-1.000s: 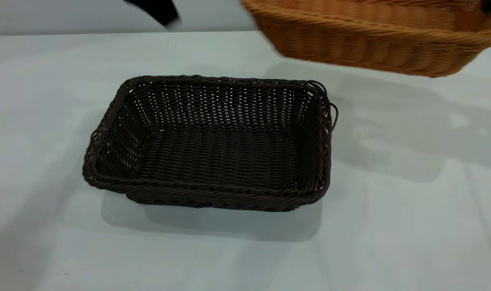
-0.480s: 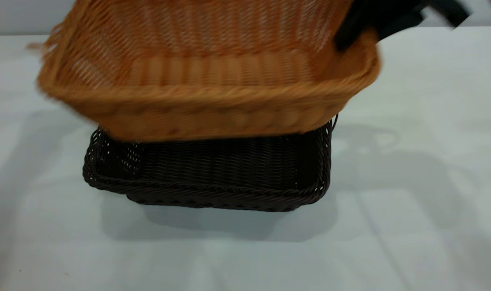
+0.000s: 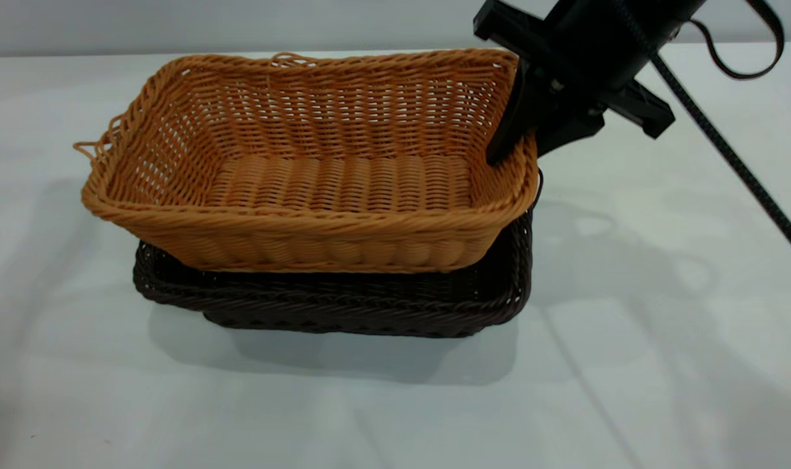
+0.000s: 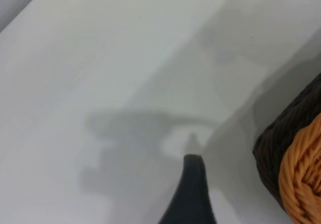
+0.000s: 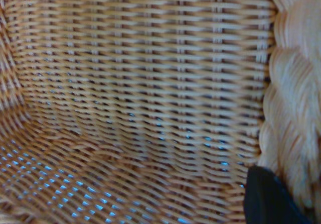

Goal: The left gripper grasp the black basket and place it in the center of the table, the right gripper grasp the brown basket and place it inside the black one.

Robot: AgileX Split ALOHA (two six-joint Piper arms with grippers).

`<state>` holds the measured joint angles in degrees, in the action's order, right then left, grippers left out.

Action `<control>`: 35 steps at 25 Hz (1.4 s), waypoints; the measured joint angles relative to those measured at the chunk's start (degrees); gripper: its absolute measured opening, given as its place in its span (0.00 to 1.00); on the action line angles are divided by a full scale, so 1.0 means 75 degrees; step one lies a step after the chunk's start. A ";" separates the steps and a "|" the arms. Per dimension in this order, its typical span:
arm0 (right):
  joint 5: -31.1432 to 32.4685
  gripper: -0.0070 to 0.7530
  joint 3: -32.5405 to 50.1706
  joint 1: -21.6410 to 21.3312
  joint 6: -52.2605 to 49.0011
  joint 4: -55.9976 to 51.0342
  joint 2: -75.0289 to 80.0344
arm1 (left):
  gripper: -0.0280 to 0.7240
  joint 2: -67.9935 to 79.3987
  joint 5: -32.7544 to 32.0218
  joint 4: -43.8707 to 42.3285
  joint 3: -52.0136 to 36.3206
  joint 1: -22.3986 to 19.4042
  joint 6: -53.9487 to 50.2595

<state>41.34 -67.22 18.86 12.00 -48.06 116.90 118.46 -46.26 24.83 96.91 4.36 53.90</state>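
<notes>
The brown basket is held close over the black basket, its left end jutting past it. The black basket rests mid-table. My right gripper is shut on the brown basket's right-end rim, one finger inside the wall, the other outside. In the right wrist view the woven wall fills the picture, with a dark fingertip by the braided rim. The left gripper hangs over bare table, apart from a corner of the black basket and the brown rim.
The right arm's cable runs down across the table's right side. A grey wall stands behind the table's far edge. Bare table surrounds the two baskets in front and on both sides.
The brown basket has swung in from the upper right, passed over the black basket and come down close over it. The black basket has stayed put.
</notes>
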 joint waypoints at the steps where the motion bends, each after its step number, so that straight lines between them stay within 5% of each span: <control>1: 0.0008 0.09 -0.0009 0.0000 -0.0119 -0.0019 0.0029 | 0.80 0.0000 0.0000 0.0000 0.0000 0.0000 0.0000; 8: -0.0104 0.18 -0.0046 0.0000 -0.0386 -0.0012 0.0067 | 0.80 0.0000 0.0000 0.0000 0.0000 0.0000 0.0003; 16: -0.0171 0.63 -0.0066 0.0000 -0.0238 0.0011 0.0067 | 0.80 0.0000 0.0016 0.0000 0.0000 0.0000 0.0012; 20: 0.0467 0.77 -0.0440 -0.0152 0.0017 0.0511 0.0067 | 0.80 -0.0020 0.0084 0.0000 0.0000 0.0000 0.0019; 31: 0.3465 0.78 -0.3436 -0.0839 -0.0032 0.1958 -0.0150 | 0.80 -0.1582 0.0108 -0.0223 0.0000 0.0000 -0.0775; 35: 0.3737 0.78 -0.4216 -0.0839 0.0033 0.1978 -0.0952 | 0.80 -0.2505 -0.0207 -0.0564 0.0000 0.0000 -0.1680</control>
<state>69.36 -98.84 12.57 12.25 -33.23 109.76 99.67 -47.81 20.59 96.91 4.36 41.30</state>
